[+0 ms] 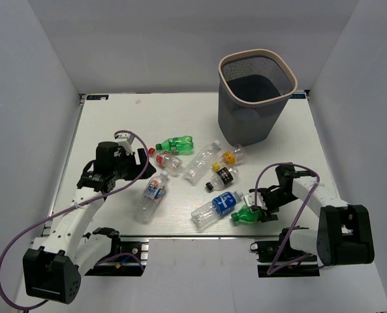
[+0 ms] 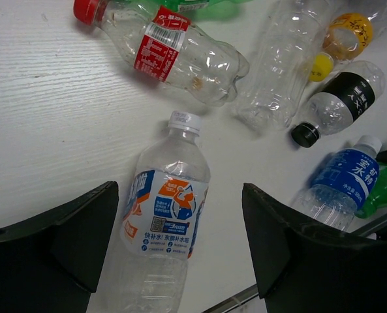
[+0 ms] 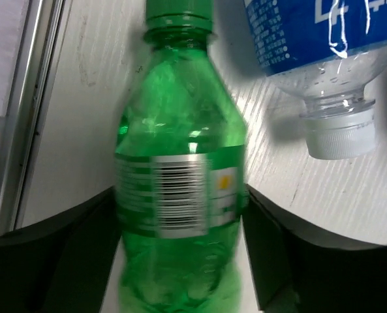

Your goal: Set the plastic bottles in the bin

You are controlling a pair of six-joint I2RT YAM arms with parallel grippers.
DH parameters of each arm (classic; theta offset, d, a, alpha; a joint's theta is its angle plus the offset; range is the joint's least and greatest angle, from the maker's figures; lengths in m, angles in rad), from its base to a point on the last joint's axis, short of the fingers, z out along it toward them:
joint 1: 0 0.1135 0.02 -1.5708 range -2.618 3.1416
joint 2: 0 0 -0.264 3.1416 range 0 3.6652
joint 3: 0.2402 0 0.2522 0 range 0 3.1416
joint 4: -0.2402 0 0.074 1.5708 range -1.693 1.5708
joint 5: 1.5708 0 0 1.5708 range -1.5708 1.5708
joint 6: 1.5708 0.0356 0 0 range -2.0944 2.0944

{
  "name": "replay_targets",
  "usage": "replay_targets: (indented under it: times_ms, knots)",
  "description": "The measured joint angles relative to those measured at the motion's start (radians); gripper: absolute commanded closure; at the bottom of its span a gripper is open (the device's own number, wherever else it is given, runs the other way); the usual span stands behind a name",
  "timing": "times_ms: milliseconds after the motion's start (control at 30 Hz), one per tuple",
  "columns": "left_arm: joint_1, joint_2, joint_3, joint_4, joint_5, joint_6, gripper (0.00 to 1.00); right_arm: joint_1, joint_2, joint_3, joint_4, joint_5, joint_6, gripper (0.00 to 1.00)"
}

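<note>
Left pincer hangs wide open over a clear bottle with a blue-and-orange label, gripping nothing; the bottle lies flat on the tabletop, white cap pointing away. Over on the right, the right pincer is spread around a green bottle lying at the near edge, a finger beside each flank. The wrist view is blurred, so I cannot tell whether it's truly pinching. Just beside it lies the blue-label bottle. Mid-tabletop, the others lie scattered: black label, yellow, a plain clear one, red label, and a second green. The bin stands upright at the far right; no bottle shows inside.
</note>
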Motion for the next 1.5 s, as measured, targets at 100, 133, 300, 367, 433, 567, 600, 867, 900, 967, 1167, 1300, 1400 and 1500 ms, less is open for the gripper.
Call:
replay_targets:
  times_ms: [100, 133, 300, 367, 433, 567, 600, 867, 900, 967, 1167, 1300, 1400, 1500]
  knots:
    - [0.0, 0.006, 0.0, 0.0, 0.018, -0.005, 0.14, 0.001, 0.006, 0.0, 0.002, 0.002, 0.006, 0.51]
    - [0.0, 0.01, 0.0, 0.0, 0.022, -0.008, 0.14, 0.0, 0.011, 0.002, 0.001, 0.002, 0.001, 0.6]
    - [0.0, 0.047, 0.006, -0.011, 0.045, -0.022, 0.14, 0.0, 0.027, 0.064, -0.084, 0.023, -0.035, 0.83]
    - [0.0, 0.057, 0.016, -0.026, 0.05, -0.023, 0.14, 0.0, -0.003, 0.108, -0.151, 0.018, -0.051, 0.84]
    - [-0.002, 0.068, 0.03, -0.04, 0.054, -0.026, 0.14, 0.0, -0.06, 0.167, -0.209, -0.002, -0.059, 0.84]
    - [-0.008, 0.119, 0.08, -0.074, 0.066, -0.022, 0.14, 0.002, -0.137, 0.355, -0.287, -0.109, -0.028, 0.84]
    - [-0.01, 0.137, 0.098, -0.089, 0.068, -0.019, 0.14, 0.005, -0.138, 0.414, -0.288, -0.151, 0.001, 0.84]
    - [-0.04, 0.259, 0.215, -0.245, -0.034, 0.012, 0.14, 0.053, -0.157, 0.509, 0.466, -0.366, 0.82, 0.84]
    - [-0.045, 0.27, 0.227, -0.263, -0.05, 0.011, 0.14, 0.062, -0.147, 0.505, 0.594, -0.354, 0.949, 0.84]
    - [-0.051, 0.288, 0.244, -0.292, -0.076, 0.011, 0.14, 0.078, -0.097, 0.539, 0.796, -0.319, 1.154, 0.84]
    - [-0.085, 0.307, 0.279, -0.345, -0.115, 0.011, 0.13, 0.09, 0.163, 0.791, 1.149, -0.074, 1.537, 0.83]
    - [-0.104, 0.307, 0.279, -0.362, -0.125, 0.011, 0.1, 0.084, 0.29, 0.971, 1.177, 0.05, 1.642, 0.68]
    - [-0.119, 0.307, 0.279, -0.365, -0.126, 0.011, 0.09, 0.082, 0.37, 1.094, 1.13, 0.101, 1.674, 0.36]
    - [-0.135, 0.307, 0.279, -0.364, -0.126, 0.011, 0.07, 0.075, 0.445, 1.196, 1.035, 0.129, 1.69, 0.1]
